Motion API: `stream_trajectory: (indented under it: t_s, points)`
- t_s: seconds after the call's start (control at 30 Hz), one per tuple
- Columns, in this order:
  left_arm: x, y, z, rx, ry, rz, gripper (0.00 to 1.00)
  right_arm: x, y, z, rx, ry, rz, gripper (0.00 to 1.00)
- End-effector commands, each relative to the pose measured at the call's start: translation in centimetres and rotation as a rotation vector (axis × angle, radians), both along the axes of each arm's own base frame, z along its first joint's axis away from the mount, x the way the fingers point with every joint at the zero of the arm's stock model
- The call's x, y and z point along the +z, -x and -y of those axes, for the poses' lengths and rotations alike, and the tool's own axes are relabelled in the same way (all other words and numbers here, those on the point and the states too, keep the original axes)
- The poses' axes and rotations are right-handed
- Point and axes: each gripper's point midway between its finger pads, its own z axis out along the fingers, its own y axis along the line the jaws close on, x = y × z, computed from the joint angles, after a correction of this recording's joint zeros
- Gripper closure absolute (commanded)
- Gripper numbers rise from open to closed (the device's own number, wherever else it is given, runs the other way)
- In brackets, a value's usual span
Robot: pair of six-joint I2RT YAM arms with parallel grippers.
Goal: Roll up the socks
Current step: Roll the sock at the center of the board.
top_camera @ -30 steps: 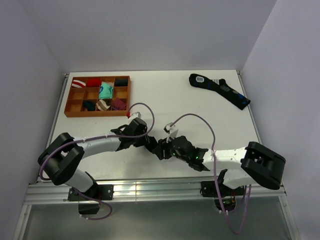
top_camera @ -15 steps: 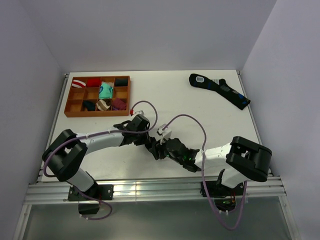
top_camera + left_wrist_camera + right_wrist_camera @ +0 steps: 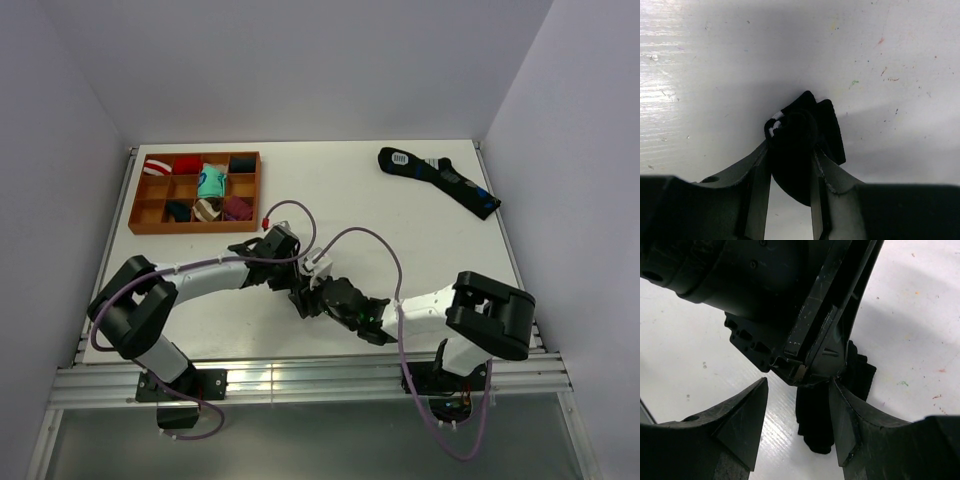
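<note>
The left gripper point(image 3: 790, 155) is clamped on the black knit white-striped sock point(image 3: 829, 131), bunched part-rolled toward six o'clock of the white worktop point(image 3: 350, 195). The right gripper point(image 3: 797, 390) is spread open beside it. Finishing the roll is judged outstanding.

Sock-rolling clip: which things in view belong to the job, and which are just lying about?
Job: black knit sock with white cuff stripes, bunched in the left gripper; right gripper, open.
Lying about: long dark sock with blue marks, far right; brown compartment tray of rolled sock bundles, far left.
</note>
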Motion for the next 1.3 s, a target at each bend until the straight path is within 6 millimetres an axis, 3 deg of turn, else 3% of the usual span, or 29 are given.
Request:
stream_trajectory:
  t_s: [0.0,0.5,0.87,1.27]
  points:
    - [-2.2,2.4,-1.6,-0.045,-0.088,-0.111,0.99,0.7,-0.7,-0.8,-0.009,0.005,0.04,0.41]
    - [-2.4,2.2,-1.2,-0.052,-0.048,-0.154,0.98,-3.0,-0.2,-1.1,0.001,0.116,0.001,0.44]
    - [-2.0,2.8,-1.2,-0.074,-0.012,-0.208,0.98,-6.0,0.1,0.3,-0.037,0.242,-0.005,0.44]
    - [-1.0,2.1,-2.0,-0.087,-0.02,-0.246,0.98,-8.0,0.2,1.5,-0.08,0.367,0.017,0.43]
